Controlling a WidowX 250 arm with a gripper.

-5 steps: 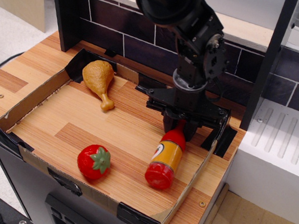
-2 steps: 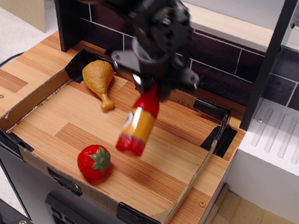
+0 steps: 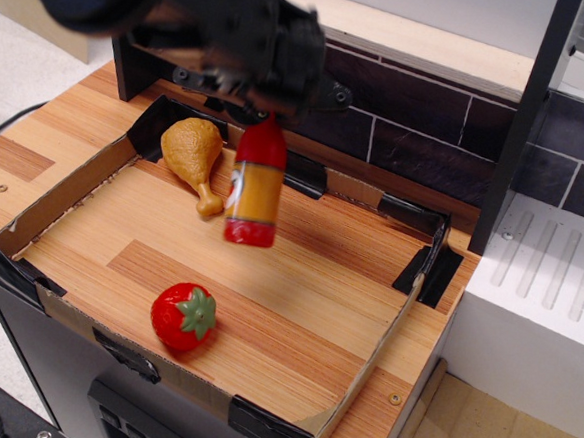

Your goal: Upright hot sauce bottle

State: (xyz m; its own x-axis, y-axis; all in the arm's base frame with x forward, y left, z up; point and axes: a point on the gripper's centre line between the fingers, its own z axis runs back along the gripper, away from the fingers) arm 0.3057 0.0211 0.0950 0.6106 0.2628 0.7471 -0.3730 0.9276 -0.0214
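The hot sauce bottle (image 3: 255,185) is glossy red with an orange-yellow label. It hangs nearly upright in the air, cap up, above the middle of the wooden tray (image 3: 297,290). My gripper (image 3: 265,115) is shut on the bottle's cap and neck from above. The gripper and arm are dark and blurred, so the fingers are hard to make out. The bottle's base is clear of the tray floor.
A tan chicken drumstick (image 3: 194,156) lies at the tray's back left, just left of the bottle. A red strawberry (image 3: 183,316) sits near the front rim. Cardboard walls edge the tray. A dark tiled back wall (image 3: 429,128) and a white rack (image 3: 553,287) stand behind and right.
The bottle lay on its side at the right of the tray with the gripper on its neck. It has been lifted, swung upright and carried left and back towards the drumstick.
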